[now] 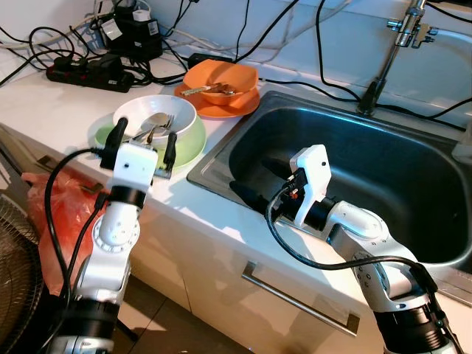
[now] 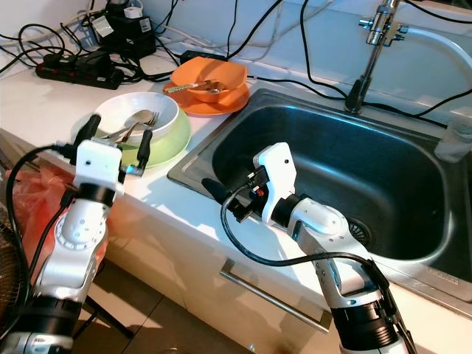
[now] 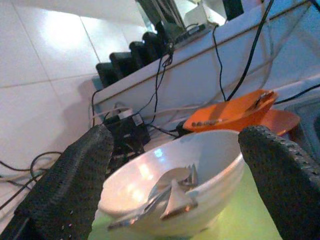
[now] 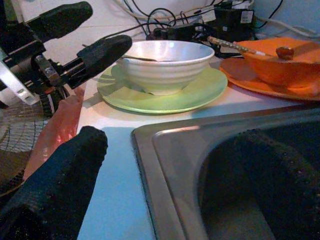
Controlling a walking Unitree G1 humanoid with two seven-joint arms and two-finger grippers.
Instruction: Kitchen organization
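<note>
A white bowl [image 1: 156, 116] holding a metal spoon and a fork sits on a green plate [image 1: 190, 144] on the counter, left of the steel sink [image 1: 383, 133]. My left gripper [image 1: 144, 140] is open at the bowl's near side, one finger on each side of the bowl, not touching it in the left wrist view. Behind the white bowl, an orange bowl [image 1: 221, 78] with a spoon in it rests on an orange plate [image 1: 221, 109]. My right gripper [image 4: 165, 185] is open over the sink's near left rim. One of its fingers is above the counter, the other above the basin.
A black power strip [image 1: 88, 72], an adapter and several cables lie along the back wall. The tap [image 1: 398, 44] rises behind the sink. A red plastic bag [image 1: 51, 221] and a fan [image 1: 15, 258] stand beside the cabinet. A drawer handle [image 1: 295, 299] is below the counter edge.
</note>
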